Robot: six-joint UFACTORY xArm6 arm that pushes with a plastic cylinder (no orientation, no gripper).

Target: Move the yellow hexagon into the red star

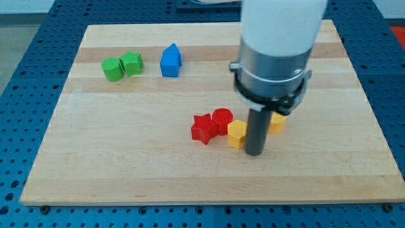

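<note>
The yellow hexagon lies near the board's middle, touching or nearly touching the red round block above its left. The red star sits just left of both, a small gap from the hexagon. My tip rests on the board right against the hexagon's right side. A second yellow block shows partly behind the rod, to its right; its shape is hidden.
Two green blocks sit side by side at the view's upper left. A blue cube and a blue triangle close behind it stand to their right. The arm's wide white and grey body hides part of the board's upper right.
</note>
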